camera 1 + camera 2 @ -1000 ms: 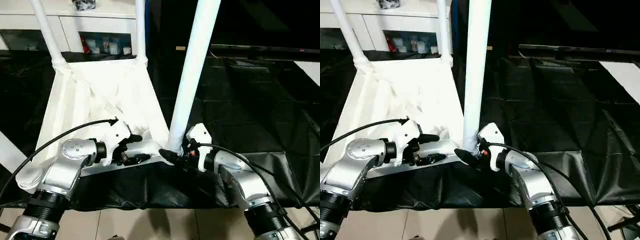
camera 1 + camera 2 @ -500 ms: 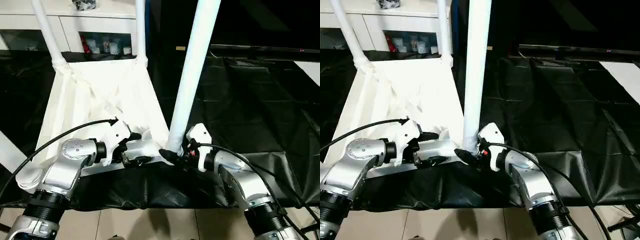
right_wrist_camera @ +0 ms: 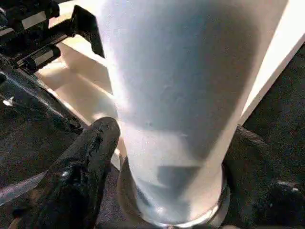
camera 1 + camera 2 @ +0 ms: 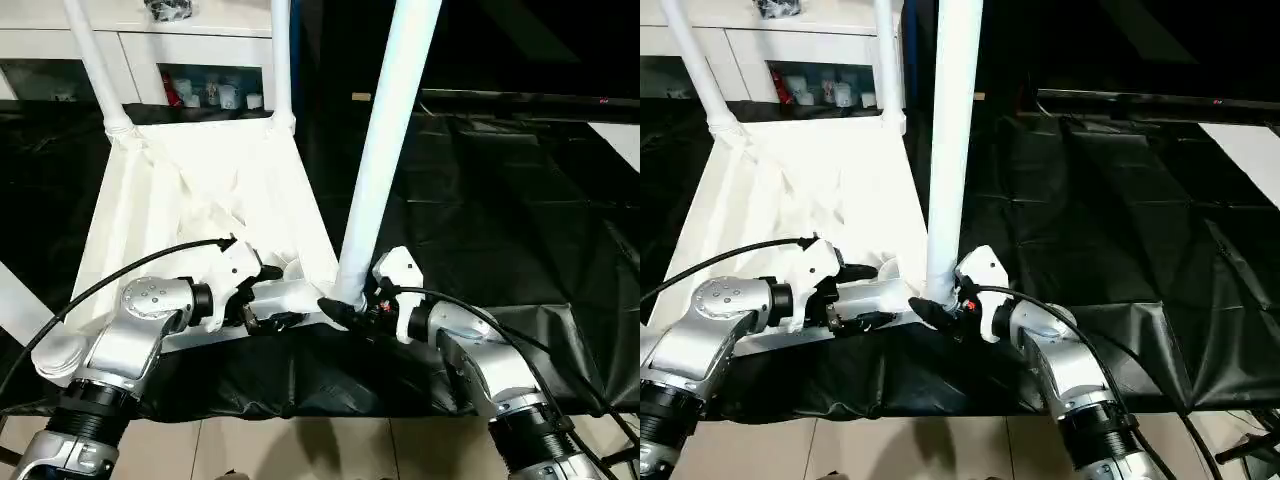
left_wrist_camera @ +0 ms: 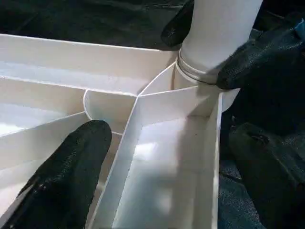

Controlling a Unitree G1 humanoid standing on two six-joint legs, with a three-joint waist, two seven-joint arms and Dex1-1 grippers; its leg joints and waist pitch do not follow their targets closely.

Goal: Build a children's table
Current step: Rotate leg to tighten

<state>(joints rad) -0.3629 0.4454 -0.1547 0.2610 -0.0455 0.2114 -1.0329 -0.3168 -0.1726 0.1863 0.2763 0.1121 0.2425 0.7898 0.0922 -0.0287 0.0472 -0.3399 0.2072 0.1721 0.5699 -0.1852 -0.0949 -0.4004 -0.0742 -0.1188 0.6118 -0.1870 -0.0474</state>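
Left eye view showed the tall leg point(image 4: 385, 150) standing straight up in the tabletop's point(image 4: 200, 190) near corner socket, with the right hand point(image 4: 345, 308) gripping its base, while the left hand point(image 4: 268, 300) sat wide open around the tabletop's near rim just beside it.

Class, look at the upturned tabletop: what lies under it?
A black sheet spreads out from beneath the tabletop on all visible sides. What the sheet covers, and the tabletop's top face, are hidden.
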